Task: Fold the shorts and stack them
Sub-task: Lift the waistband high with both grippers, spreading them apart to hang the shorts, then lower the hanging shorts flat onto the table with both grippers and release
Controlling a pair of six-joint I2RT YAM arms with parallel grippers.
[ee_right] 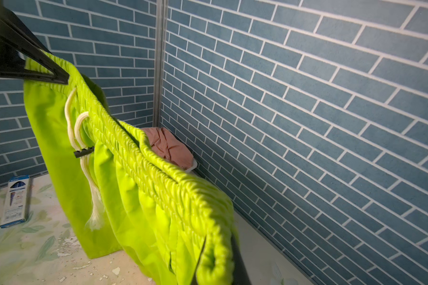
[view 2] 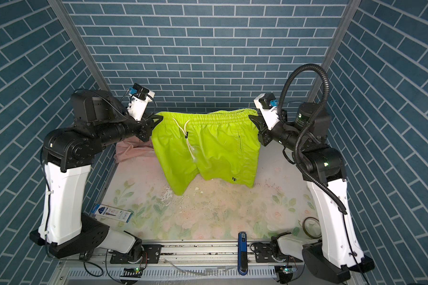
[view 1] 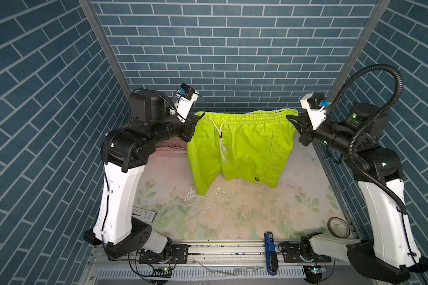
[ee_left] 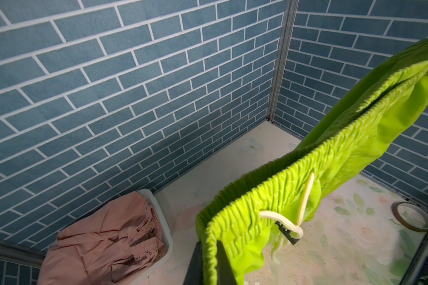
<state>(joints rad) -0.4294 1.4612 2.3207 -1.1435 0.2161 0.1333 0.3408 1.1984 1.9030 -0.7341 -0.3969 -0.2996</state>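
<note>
The lime-green shorts (view 1: 240,148) (view 2: 205,148) hang spread out above the back of the table, waistband on top, white drawstring dangling and a small black logo low on one leg. My left gripper (view 1: 195,119) (ee_left: 210,261) is shut on one end of the waistband. Shut on the opposite end is my right gripper (view 1: 292,120) (ee_right: 218,266). The leg hems hang clear of the floral mat. The salmon-pink shorts (ee_left: 104,237) (ee_right: 169,148) lie crumpled in a white basket (ee_left: 163,222) in the back left corner, partly hidden under the left arm in both top views.
A tape roll (view 1: 338,227) (ee_left: 412,219) lies at the front right of the mat. A blue and white box (view 2: 111,212) (ee_right: 15,199) lies at the front left. A blue and black tool (view 1: 271,251) rests on the front rail. Brick-patterned walls close three sides.
</note>
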